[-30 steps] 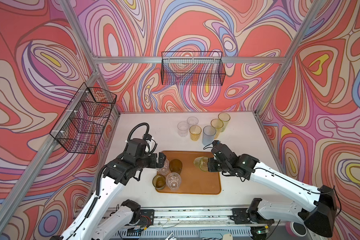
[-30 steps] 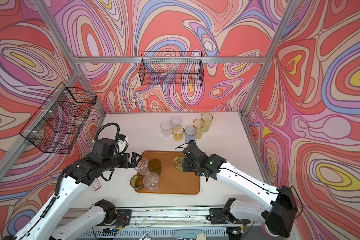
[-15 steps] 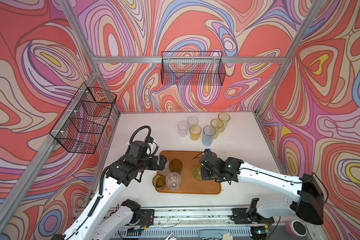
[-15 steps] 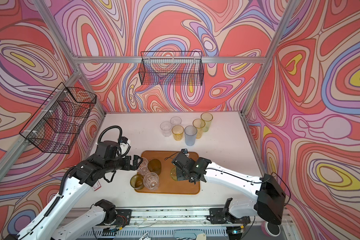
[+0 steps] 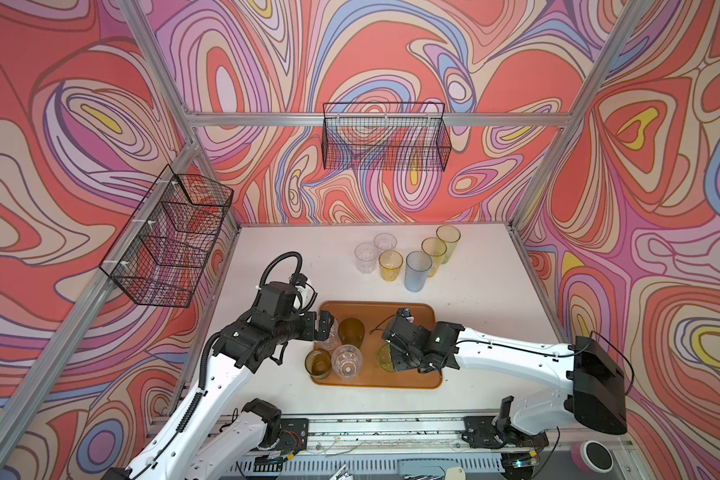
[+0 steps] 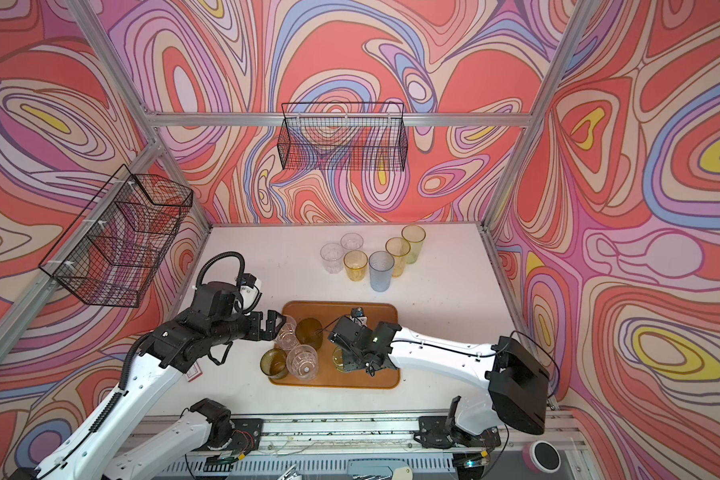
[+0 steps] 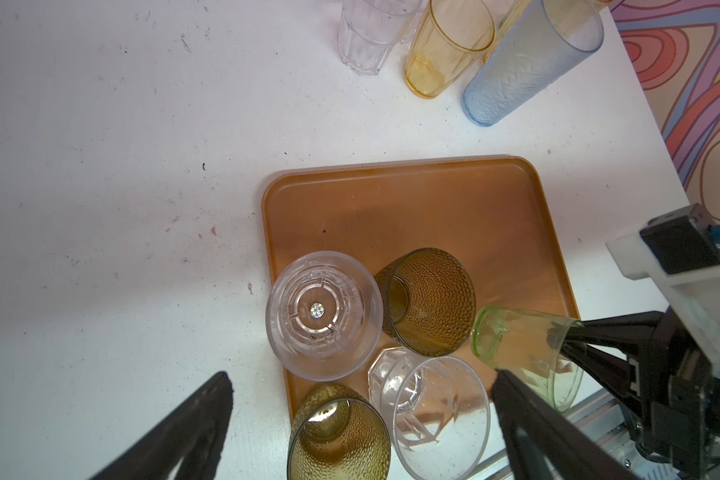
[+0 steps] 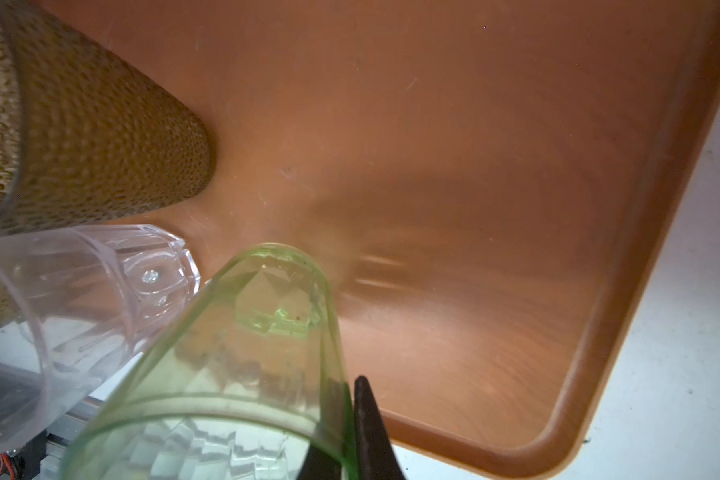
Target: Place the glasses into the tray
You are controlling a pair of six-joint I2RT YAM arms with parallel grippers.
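Right gripper (image 7: 568,347) is clamped on the rim of a pale green tumbler (image 8: 246,353), one finger inside the mouth and one outside. It holds the tumbler tilted over the near half of the orange-brown tray (image 7: 391,216); whether the base touches the tray floor I cannot tell. Left gripper (image 5: 324,328) stands spread wide and empty at the tray's left edge, just beside a clear ribbed tumbler (image 7: 323,316). That one shares the tray with two olive dimpled tumblers (image 7: 429,303) and a second clear tumbler (image 7: 429,407), all bunched at the left end. Six more stand in a tight cluster on the white table (image 5: 308,257) beyond the tray: two clear, a yellow tumbler (image 5: 390,266), a tall pale blue tumbler (image 5: 417,270) and two tall yellow-green ones.

These look light, stiff and thin-walled, with smooth sides that will likely slip in a side squeeze. Glass or plastic I cannot tell, so they are best treated as breakable. A pinch on the rim wall seems the best hold, though a tumbler held so can swing and land crooked, so it should be levelled before letting go. Tall ones will probably tip easily, and as they are packed close, the outermost is the safest to take first
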